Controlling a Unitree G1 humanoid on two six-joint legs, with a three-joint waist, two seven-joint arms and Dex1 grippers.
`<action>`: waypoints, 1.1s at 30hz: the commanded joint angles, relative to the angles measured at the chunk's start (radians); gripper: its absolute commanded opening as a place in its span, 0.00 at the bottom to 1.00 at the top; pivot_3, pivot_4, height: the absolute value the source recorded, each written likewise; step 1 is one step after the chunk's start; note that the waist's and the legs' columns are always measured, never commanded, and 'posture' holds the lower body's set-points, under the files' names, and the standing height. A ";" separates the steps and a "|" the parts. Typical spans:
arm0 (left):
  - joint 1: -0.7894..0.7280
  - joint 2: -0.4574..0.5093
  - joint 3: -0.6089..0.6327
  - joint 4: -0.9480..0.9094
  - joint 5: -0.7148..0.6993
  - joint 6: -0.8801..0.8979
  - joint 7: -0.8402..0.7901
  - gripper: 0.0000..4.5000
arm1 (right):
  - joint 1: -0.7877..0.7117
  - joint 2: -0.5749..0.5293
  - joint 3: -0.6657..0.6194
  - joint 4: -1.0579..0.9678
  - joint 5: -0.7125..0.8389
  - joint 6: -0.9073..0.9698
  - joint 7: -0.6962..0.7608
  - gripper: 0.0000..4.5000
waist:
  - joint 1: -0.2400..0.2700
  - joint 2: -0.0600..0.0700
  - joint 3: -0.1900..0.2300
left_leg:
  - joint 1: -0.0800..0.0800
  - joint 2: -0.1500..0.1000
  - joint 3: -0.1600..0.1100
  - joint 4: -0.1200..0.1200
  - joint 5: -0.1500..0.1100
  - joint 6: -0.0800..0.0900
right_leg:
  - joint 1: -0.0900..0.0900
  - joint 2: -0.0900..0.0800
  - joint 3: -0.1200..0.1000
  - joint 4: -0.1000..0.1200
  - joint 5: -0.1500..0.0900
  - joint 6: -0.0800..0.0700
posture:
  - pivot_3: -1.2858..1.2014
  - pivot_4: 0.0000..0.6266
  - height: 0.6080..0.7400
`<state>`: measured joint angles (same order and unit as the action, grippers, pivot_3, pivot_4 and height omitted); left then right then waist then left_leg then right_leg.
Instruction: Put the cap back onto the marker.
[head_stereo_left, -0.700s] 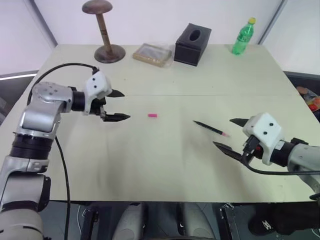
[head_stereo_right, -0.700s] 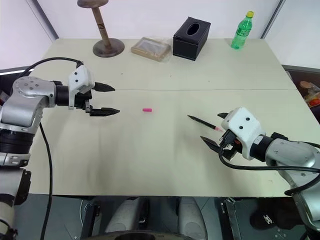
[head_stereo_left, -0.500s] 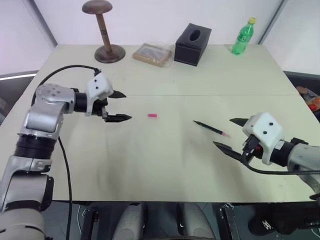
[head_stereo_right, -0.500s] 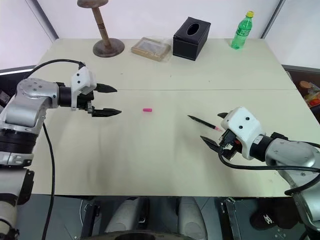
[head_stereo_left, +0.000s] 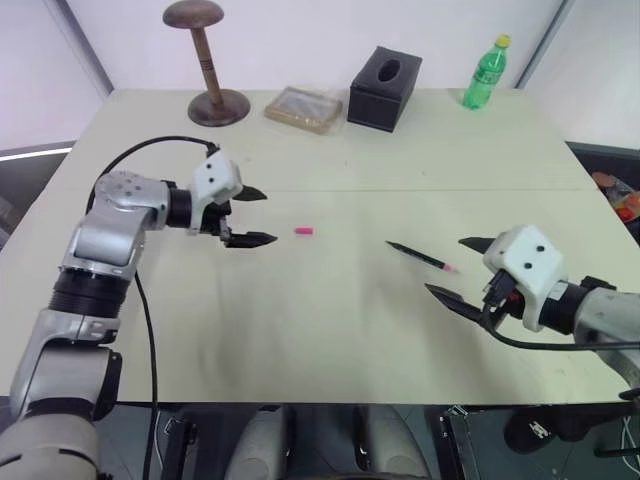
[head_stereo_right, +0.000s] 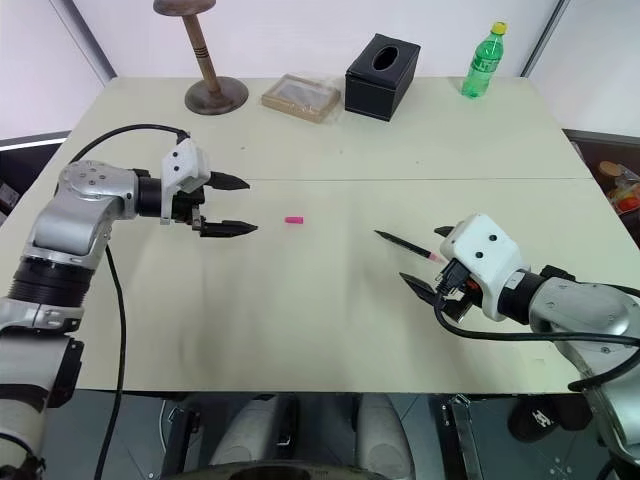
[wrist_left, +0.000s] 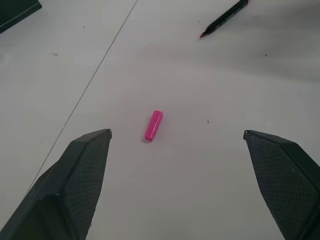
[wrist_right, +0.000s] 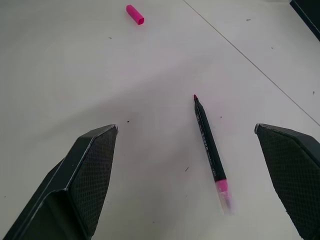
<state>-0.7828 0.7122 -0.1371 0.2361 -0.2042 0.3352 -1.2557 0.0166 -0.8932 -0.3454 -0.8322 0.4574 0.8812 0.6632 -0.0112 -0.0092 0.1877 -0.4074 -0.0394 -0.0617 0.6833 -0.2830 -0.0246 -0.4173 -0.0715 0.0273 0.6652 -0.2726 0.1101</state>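
The marker (wrist_left: 223, 19) — its rear end cut off by the frame edge.

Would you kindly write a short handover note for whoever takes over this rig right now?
Left gripper: open, empty, above the table, pointing at the cap, not touching it.
Right gripper: open, empty, close to the marker, not touching it.
Cap and marker lie flat and apart mid-table; the marker's tip is bare.
Done: nothing grasped yet.
Left: pick up both, align them, press the cap onto the tip.
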 joint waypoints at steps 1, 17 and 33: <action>-0.023 -0.004 0.008 -0.016 0.009 -0.016 0.016 0.98 | -0.004 -0.015 -0.033 -0.035 0.004 -0.001 -0.011 1.00 | 0.000 0.000 0.000 | 0.000 0.000 0.000 0.000 0.000 0.000 | 0.000 0.000 0.000 0.000 0.000 0.000 | 0.52 0.24 1.00; -0.118 -0.110 -0.029 0.264 0.068 -0.151 0.025 0.98 | -0.019 0.022 0.000 -0.071 0.006 0.017 -0.076 1.00 | 0.002 0.000 0.000 | 0.000 0.000 0.000 0.000 0.000 0.000 | 0.001 0.000 0.000 0.000 0.000 0.000 | 0.52 0.24 1.00; -0.402 -0.302 -0.074 0.981 0.273 -0.502 0.065 0.98 | 0.022 0.125 0.073 -0.202 -0.026 0.077 -0.257 1.00 | 0.002 -0.002 0.000 | 0.000 -0.001 0.000 0.000 0.000 0.000 | 0.000 0.000 -0.001 0.000 0.000 0.000 | 0.52 0.24 1.00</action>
<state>-1.1469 0.4116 -0.2213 1.2022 0.0562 -0.1421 -1.1986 0.0358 -0.7766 -0.2550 -0.9837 0.4367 0.9544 0.4296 -0.0097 -0.0108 0.1878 -0.4080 -0.0401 -0.0620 0.6835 -0.2832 -0.0242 -0.4174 -0.0715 0.0261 0.6651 -0.2726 0.1102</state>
